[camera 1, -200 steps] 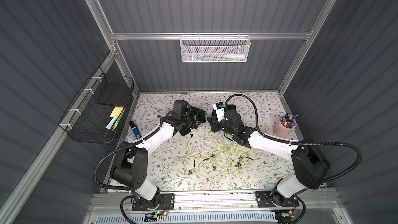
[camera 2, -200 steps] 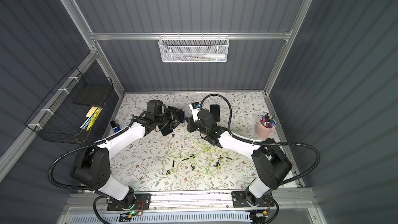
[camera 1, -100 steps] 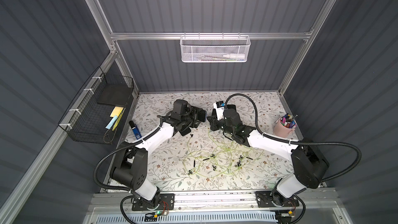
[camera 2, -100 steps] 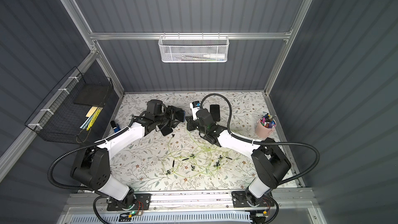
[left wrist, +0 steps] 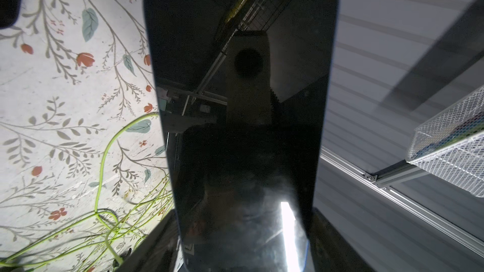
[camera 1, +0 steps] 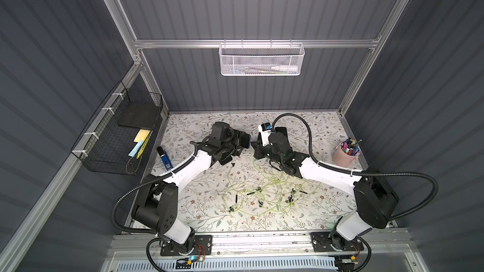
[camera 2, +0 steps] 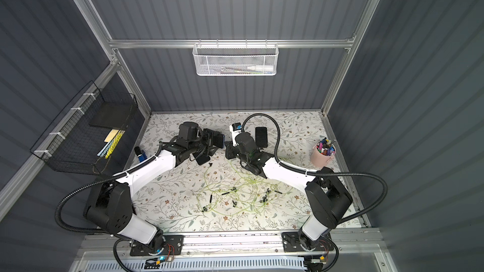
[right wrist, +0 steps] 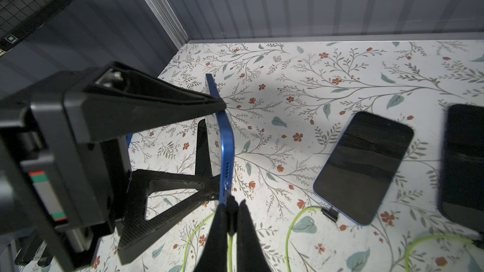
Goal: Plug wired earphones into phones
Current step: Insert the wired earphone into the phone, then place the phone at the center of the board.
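Left of centre, the left fingers [right wrist: 157, 105] are clamped across a blue-rimmed phone [right wrist: 226, 153], raised on edge above the floral surface [right wrist: 288, 74]. At its lower edge the right fingers [right wrist: 217, 231] are pinched together on a black plug [right wrist: 232, 213] (whether it sits in the port is hidden). Further right a second phone [right wrist: 364, 166] and a third phone [right wrist: 463, 163] lie flat, apart, with bare surface back to the wall; the loose earphones [camera 1: 262, 194] sprawl across the front middle.
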